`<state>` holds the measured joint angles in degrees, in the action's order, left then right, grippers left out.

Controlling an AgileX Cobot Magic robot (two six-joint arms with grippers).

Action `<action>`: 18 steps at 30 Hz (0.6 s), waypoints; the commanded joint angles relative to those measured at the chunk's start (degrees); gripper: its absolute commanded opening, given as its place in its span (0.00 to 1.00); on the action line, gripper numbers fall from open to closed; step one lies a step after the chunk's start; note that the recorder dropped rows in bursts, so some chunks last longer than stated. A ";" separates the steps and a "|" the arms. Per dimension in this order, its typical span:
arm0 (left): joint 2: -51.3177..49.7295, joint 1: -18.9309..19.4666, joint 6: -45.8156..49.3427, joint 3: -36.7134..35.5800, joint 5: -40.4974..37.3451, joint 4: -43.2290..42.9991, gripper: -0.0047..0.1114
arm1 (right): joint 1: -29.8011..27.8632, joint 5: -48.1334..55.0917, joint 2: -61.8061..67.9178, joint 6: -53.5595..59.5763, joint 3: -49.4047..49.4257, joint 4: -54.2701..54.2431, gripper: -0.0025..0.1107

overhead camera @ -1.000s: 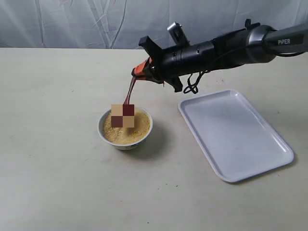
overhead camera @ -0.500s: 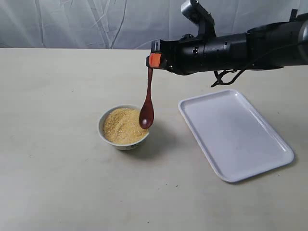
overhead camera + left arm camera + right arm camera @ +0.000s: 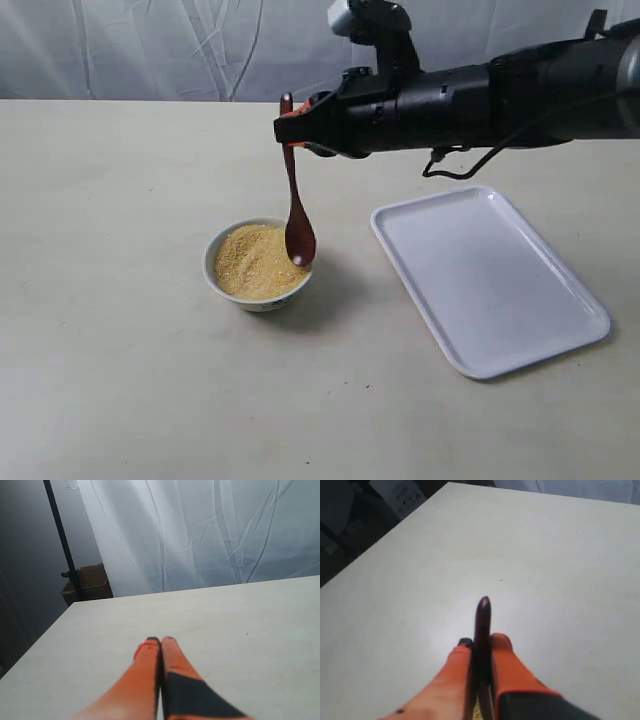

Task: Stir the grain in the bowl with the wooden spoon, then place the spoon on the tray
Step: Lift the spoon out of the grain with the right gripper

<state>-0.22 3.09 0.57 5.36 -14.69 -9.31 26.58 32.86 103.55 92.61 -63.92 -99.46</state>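
The white bowl (image 3: 258, 295) sits left of centre on the table, filled with golden-yellow grain (image 3: 255, 263). My right gripper (image 3: 290, 125) reaches across from the right and is shut on the upper handle of the dark wooden spoon (image 3: 296, 210), which hangs nearly upright with its scoop just above the bowl's right rim. In the right wrist view the spoon's handle end (image 3: 483, 615) sticks out between the orange fingers of that gripper (image 3: 481, 644). The white tray (image 3: 486, 276) lies to the right of the bowl. My left gripper (image 3: 160, 641) is shut on nothing, over bare table.
A white cloth backdrop hangs behind the table (image 3: 120, 350). The left wrist view shows a black pole (image 3: 62, 545) and a cardboard box (image 3: 87, 582) beyond the table's far edge.
The right arm lifted the spoon out of the grain and turned it from slanted to nearly upright; its scoop now hangs over the bowl's right rim, and the gripper has risen.
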 commanded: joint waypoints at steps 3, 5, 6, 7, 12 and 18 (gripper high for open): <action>0.22 -0.36 -0.12 -0.18 0.31 0.07 0.04 | 2.57 -0.83 -1.05 2.24 0.14 -0.48 0.02; 0.22 -0.36 -0.12 -0.18 0.31 0.07 0.04 | 3.32 -1.28 -2.45 2.24 0.14 -0.48 0.02; 0.22 -0.36 -0.12 -0.18 0.31 0.07 0.04 | 3.61 -2.26 -3.07 2.24 0.14 -0.48 0.02; 0.22 -0.36 -0.12 -0.18 0.31 0.07 0.04 | 4.21 -5.24 -4.61 2.24 0.14 -0.48 0.02; 0.22 -0.36 -0.12 -0.18 0.31 0.07 0.04 | 4.84 -4.75 -6.38 0.18 0.14 -0.48 0.02; 0.22 -0.36 -0.12 -0.18 0.31 0.07 0.04 | 7.74 -12.22 -5.98 0.78 0.14 -0.48 0.02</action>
<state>-0.22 3.09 0.57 5.36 -14.69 -9.31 34.18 24.44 97.67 92.83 -63.92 -99.57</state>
